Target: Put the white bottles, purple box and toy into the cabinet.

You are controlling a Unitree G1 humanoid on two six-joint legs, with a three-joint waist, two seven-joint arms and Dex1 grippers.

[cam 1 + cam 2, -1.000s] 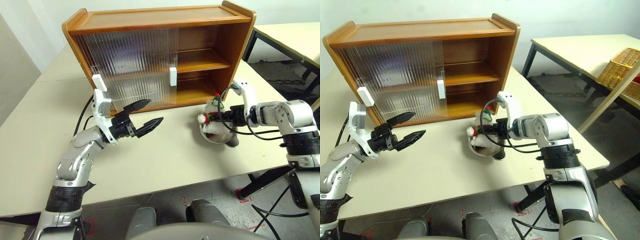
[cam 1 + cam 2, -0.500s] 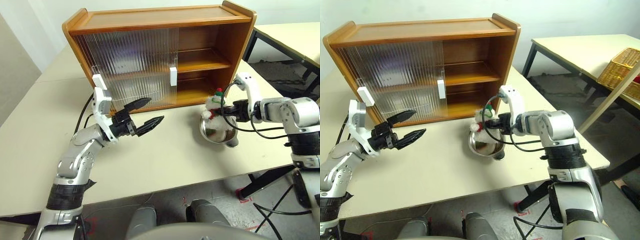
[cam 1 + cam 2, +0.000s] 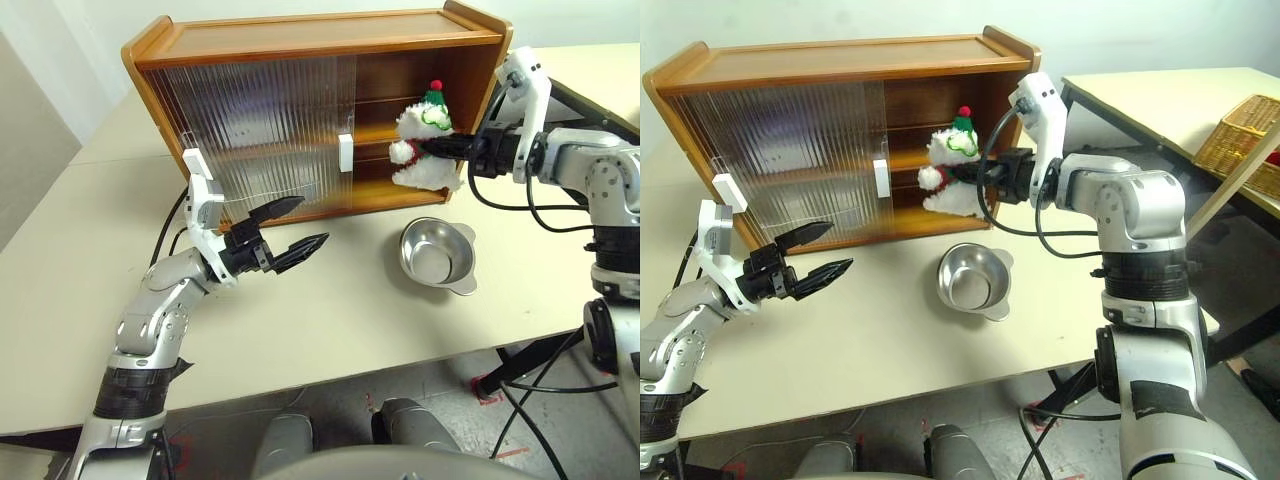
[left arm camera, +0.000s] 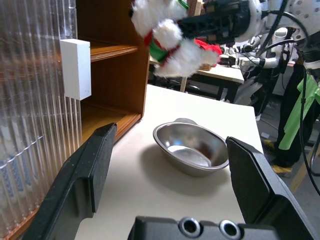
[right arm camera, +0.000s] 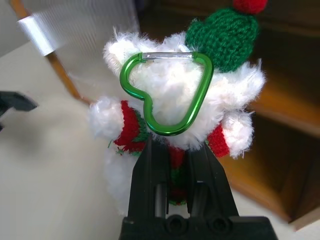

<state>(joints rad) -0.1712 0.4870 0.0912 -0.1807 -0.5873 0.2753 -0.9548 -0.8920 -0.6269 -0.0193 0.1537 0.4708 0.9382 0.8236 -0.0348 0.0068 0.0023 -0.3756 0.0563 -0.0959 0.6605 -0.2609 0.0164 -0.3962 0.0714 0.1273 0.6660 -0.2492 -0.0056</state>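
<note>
Two tools: the right tool [image 3: 432, 148] grips the toy [image 3: 422, 150] before the cabinet [image 3: 300, 60]; the left tool [image 3: 300, 226] gapes empty above the counter [image 3: 330, 310].

We see a robotics lab: plain beige desks [image 3: 330, 300], loose black cables [image 4: 280, 35], more robot arms [image 4: 260, 57] behind.

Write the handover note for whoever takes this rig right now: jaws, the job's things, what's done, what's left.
Right gripper: jaws shut on the toy, held in the air in front of the cabinet's open right side, about level with the upper shelf.
Left gripper: jaws open, holding nothing, above the table in front of the ribbed sliding doors.
Steel bowl: on the table, nothing in it.
Done: toy picked up.
Left: set the toy on a shelf and release it. White bottles and purple box not seen; find them.
</note>
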